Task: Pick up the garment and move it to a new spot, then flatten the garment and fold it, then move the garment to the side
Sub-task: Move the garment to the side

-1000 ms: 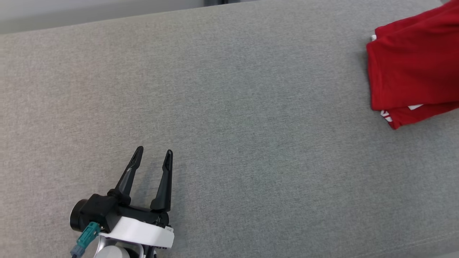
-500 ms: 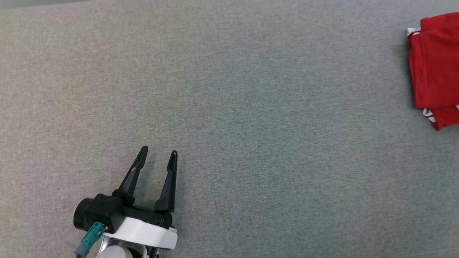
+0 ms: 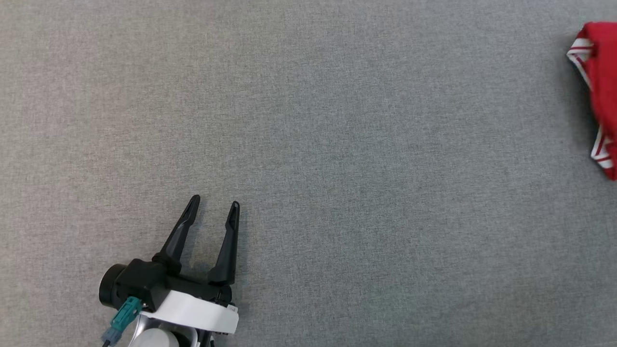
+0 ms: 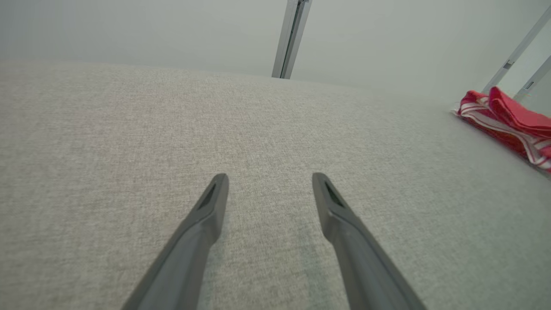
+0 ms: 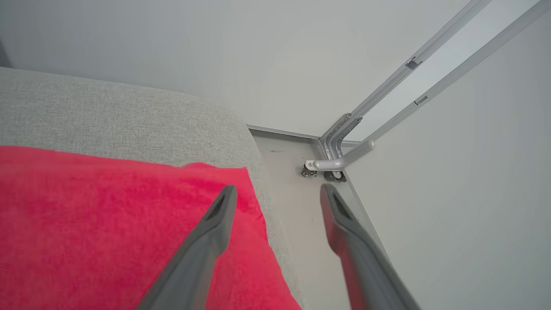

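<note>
The grey padded surface (image 3: 337, 144) carries the red garment (image 3: 605, 86) at its far right edge. The right gripper (image 5: 279, 188) hangs over the garment with fingers apart and holds nothing. The left gripper (image 3: 214, 201) is also apart. The moving aside seems finished, so next the right arm should lift away without catching cloth.

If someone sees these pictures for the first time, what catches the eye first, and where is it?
The red garment stands out most: it lies at the far right of the wide grey surface. Next comes the left gripper, open and empty, at the head view's lower left. In the right wrist view the right gripper is open too, over the garment's corner.
</note>
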Controlling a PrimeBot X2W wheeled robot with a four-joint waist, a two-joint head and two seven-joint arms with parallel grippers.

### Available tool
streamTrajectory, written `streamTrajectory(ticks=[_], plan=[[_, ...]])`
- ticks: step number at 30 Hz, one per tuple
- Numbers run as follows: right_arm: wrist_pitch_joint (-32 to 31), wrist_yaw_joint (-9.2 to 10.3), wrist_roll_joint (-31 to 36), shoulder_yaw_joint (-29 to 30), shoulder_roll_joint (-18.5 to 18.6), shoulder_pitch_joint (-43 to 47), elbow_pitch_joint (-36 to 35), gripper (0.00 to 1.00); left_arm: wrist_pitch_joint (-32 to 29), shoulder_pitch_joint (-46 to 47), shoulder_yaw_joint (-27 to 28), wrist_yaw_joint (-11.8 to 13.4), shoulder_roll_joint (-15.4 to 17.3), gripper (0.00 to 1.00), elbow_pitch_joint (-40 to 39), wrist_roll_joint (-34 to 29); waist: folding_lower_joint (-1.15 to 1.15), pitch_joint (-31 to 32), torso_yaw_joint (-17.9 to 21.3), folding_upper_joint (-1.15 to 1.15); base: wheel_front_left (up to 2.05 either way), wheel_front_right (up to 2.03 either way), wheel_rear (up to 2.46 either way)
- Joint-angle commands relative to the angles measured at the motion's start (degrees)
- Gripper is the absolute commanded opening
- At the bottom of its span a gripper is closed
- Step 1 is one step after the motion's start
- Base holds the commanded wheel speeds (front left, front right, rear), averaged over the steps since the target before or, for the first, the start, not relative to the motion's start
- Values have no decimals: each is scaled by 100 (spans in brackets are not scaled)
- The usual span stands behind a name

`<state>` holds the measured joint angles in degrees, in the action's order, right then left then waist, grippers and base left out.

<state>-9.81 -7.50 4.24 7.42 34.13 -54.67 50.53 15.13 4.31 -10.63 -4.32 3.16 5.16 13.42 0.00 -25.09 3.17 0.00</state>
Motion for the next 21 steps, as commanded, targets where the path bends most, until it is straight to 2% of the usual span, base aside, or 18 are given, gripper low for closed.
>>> streamTrajectory(ticks=[1, 11, 21], plan=[[91, 1, 61, 70, -45, -45, 85, 100, -1, 119, 14, -19, 19, 100, 7, -35, 0, -8, 6, 0, 0, 0, 0], [614, 1, 257, 34, -456, -250, 474, 100, -1, 132, 80, -17, 17, 100, 38, -68, 0, 58, 96, 0, 0, 0, 0], [1590, 1, -145, -35, -940, -207, 545, 100, -1, 250, 433, 82, 14, 100, 16, 38, 0, 627, 151, 0, 0, 0, 0]])
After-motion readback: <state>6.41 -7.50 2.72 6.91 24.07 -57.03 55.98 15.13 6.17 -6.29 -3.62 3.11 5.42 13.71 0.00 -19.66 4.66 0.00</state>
